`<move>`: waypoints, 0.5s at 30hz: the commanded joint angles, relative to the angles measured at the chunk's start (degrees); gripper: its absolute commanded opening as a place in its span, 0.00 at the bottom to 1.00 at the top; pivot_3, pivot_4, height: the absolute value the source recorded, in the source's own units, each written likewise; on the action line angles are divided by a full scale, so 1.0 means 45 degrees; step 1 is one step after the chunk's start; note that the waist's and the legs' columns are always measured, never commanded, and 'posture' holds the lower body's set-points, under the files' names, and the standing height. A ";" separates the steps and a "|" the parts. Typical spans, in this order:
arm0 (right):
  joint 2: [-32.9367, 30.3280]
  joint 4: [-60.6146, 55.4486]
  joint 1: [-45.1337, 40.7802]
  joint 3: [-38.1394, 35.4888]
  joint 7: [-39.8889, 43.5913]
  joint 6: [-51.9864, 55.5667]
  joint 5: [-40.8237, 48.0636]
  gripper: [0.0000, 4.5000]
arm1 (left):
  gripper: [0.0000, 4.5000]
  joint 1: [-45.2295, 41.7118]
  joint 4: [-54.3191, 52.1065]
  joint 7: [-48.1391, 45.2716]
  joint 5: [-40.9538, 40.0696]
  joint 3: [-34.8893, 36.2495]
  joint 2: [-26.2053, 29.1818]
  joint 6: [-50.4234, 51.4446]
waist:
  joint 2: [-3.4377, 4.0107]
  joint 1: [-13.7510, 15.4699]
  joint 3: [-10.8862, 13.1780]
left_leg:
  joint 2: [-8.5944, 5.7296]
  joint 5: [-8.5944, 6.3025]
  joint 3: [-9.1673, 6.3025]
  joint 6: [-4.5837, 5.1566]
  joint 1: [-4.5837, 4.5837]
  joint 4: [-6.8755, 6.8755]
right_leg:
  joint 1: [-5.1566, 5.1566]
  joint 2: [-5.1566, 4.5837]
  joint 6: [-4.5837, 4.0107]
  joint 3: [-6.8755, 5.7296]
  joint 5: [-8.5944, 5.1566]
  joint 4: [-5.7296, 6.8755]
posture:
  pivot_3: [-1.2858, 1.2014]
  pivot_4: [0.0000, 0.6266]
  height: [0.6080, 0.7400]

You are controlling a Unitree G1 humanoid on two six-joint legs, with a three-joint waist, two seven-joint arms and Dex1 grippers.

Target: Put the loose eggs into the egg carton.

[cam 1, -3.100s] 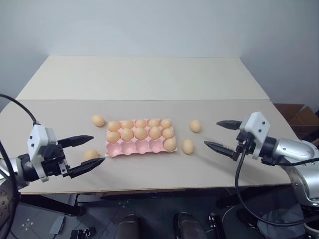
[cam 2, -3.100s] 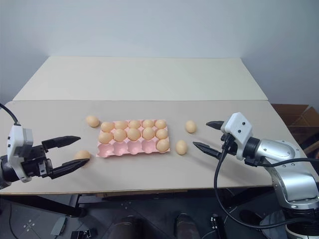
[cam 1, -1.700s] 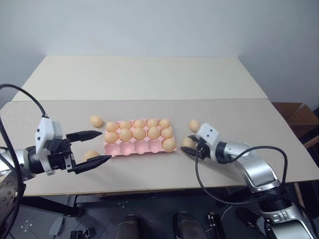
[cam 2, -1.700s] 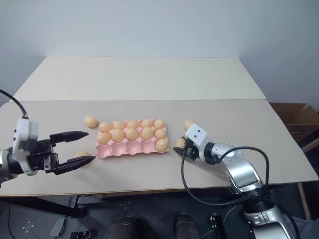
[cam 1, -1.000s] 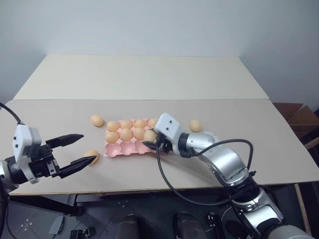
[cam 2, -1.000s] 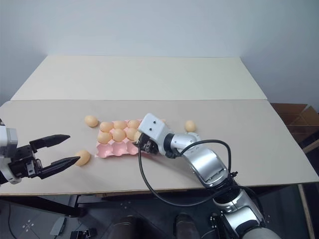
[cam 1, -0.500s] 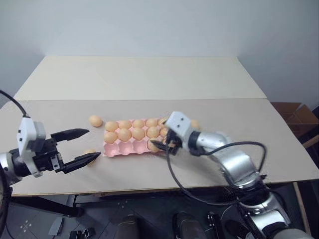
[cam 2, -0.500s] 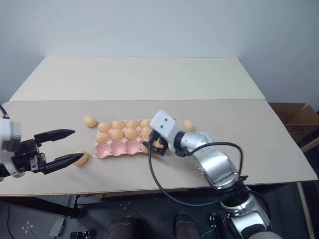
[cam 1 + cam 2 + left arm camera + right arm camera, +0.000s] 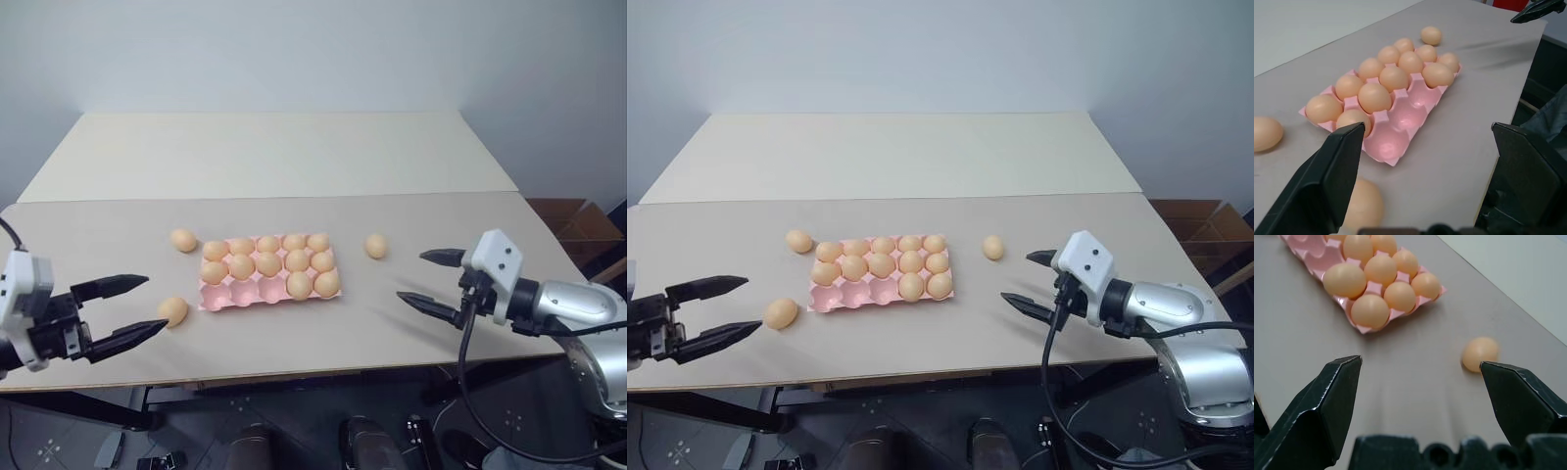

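On the table (image 9: 294,157), egg carton (image 9: 266,292) long axis left-right; both grippers' fingers spread

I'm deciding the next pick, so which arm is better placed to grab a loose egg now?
Probably left. The open left gripper sits right beside the loose egg near the egg carton. The open right gripper stands farther from its nearest egg.

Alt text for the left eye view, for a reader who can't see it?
A pink egg carton sits mid-table with twelve eggs and three empty near-left cups. Three loose eggs lie on the table: two left, one right. Both open grippers, left and right, hover at the sides.
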 commanded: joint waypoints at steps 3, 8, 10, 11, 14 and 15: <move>0.0109 0.0665 -0.0730 0.0425 -0.0733 -0.0554 -0.0385 1.00 | 1.00 0.0158 -0.0744 0.0412 -0.0307 0.0486 -0.0324 -0.0136 | 0.0000 0.0078 0.0000 | -0.0003 0.0013 0.0003 -0.0005 0.0007 0.0000 | 0.0003 -0.0003 -0.0010 0.0010 0.0011 0.0001 | 0.52 0.24 1.00; 0.0966 0.2700 -0.2839 0.2097 -0.2241 -0.0279 -0.1753 1.00 | 1.00 -0.0761 -0.1135 0.1182 -0.0691 0.0037 -0.0342 0.0131 | -0.0004 0.0071 -0.0002 | -0.0013 0.0025 0.0015 -0.0001 0.0005 0.0001 | 0.0003 -0.0013 -0.0016 0.0023 0.0028 -0.0005 | 0.52 0.24 1.00; 0.1764 0.3948 -0.3964 0.2766 -0.3299 0.0120 -0.2486 1.00 | 1.00 -0.1133 -0.1228 0.1383 -0.0845 -0.0153 -0.0306 0.0235 | -0.0004 0.0044 -0.0002 | -0.0015 0.0027 0.0016 0.0000 -0.0003 0.0001 | -0.0005 -0.0010 -0.0053 0.0026 0.0053 -0.0006 | 0.52 0.24 1.00; 0.2099 0.4500 -0.4432 0.3039 -0.3770 0.0359 -0.2826 1.00 | 1.00 -0.1254 -0.1217 0.1426 -0.0829 -0.0255 -0.0281 0.0223 | -0.0002 0.0030 -0.0001 | -0.0014 0.0027 0.0015 0.0000 -0.0003 0.0001 | -0.0004 -0.0005 -0.0079 0.0029 0.0071 -0.0005 | 0.52 0.24 1.00; 0.2955 0.6038 -0.5491 0.3509 -0.4406 0.0406 -0.3295 1.00 | 1.00 -0.1520 -0.1050 0.1357 -0.0734 -0.0465 -0.0216 0.0172 | -0.0001 0.0027 -0.0001 | -0.0015 0.0026 0.0012 0.0001 -0.0037 -0.0002 | -0.0030 0.0007 -0.0032 0.0028 0.0115 -0.0005 | 0.52 0.24 1.00; 0.3218 0.6515 -0.5807 0.3620 -0.4637 0.0427 -0.3448 1.00 | 1.00 -0.1571 -0.0996 0.1336 -0.0696 -0.0502 -0.0203 0.0155 | -0.0001 0.0027 -0.0001 | -0.0015 0.0024 0.0007 0.0002 -0.0056 -0.0007 | -0.0048 0.0007 -0.0026 0.0022 0.0113 -0.0006 | 0.52 0.24 1.00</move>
